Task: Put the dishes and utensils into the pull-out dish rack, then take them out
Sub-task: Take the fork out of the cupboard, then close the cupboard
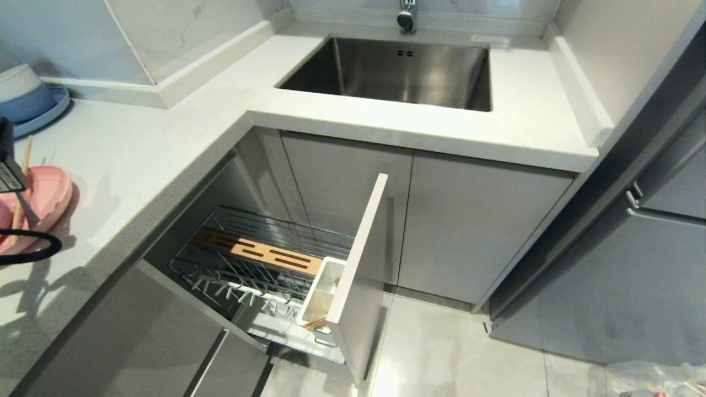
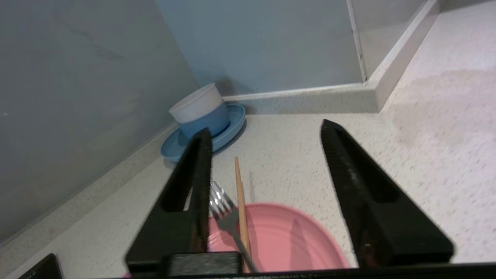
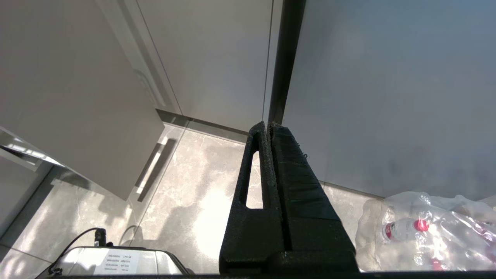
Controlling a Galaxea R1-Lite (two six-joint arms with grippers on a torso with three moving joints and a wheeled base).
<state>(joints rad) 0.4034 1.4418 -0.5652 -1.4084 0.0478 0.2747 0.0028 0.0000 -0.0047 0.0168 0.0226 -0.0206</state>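
A shallow pink plate (image 2: 286, 244) lies on the white counter at the far left (image 1: 47, 193). Across it rest a grey metal fork (image 2: 223, 211) and a light wooden chopstick (image 2: 239, 190), side by side. My left gripper (image 2: 265, 130) hovers over the plate, open, with nothing between its fingers; the fork sits close to one finger (image 2: 193, 182). The pull-out dish rack (image 1: 259, 259) stands drawn out below the counter, a slotted wooden board across its wire basket. Light wooden stick ends (image 1: 313, 324) show by its white utensil cup (image 1: 322, 289). My right gripper (image 3: 269, 126) hangs shut well above the floor.
A blue plate with stacked blue and white bowls (image 2: 205, 120) stands in the counter's back corner. The steel sink (image 1: 397, 71) is further right. The rack's grey front panel (image 1: 358, 275) juts out over the floor. A clear bag of bottles (image 3: 426, 228) lies on the floor.
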